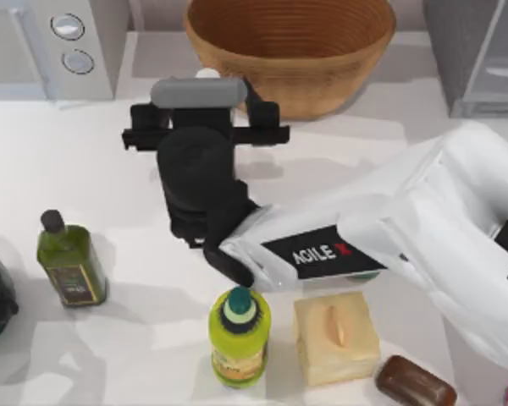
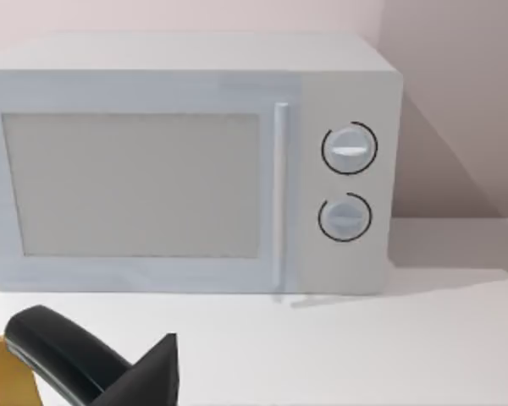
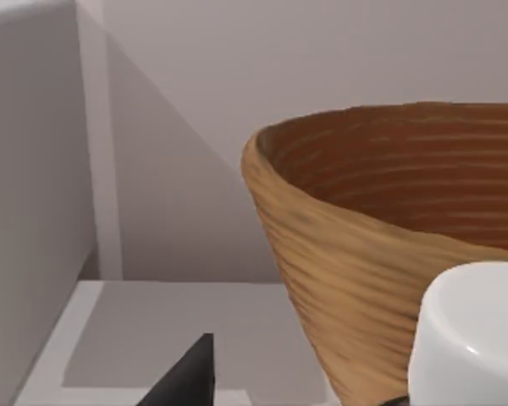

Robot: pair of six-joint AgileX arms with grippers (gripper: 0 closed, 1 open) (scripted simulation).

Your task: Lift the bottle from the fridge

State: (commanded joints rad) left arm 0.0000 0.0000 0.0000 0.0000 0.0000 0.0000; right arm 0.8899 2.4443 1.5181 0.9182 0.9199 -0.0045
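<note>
Dark-grey fridge (image 1: 478, 55) at table's far right corner.

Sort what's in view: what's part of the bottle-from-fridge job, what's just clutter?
Job: white bottle, fridge, right gripper at the bottle.
Clutter: microwave, bowl, oil bottle, green bottle, tissue box, brown bar; left gripper idle by microwave.

Woven, glossy and matt surfaces

The basket (image 1: 292, 51) looks ribbed woven fibre; the microwave (image 2: 186, 165) is smooth matt white with 2 glossy knobs. The bench (image 1: 59, 161) is smooth and matt, the olive-oil bottle (image 1: 70, 262) glossy.
</note>
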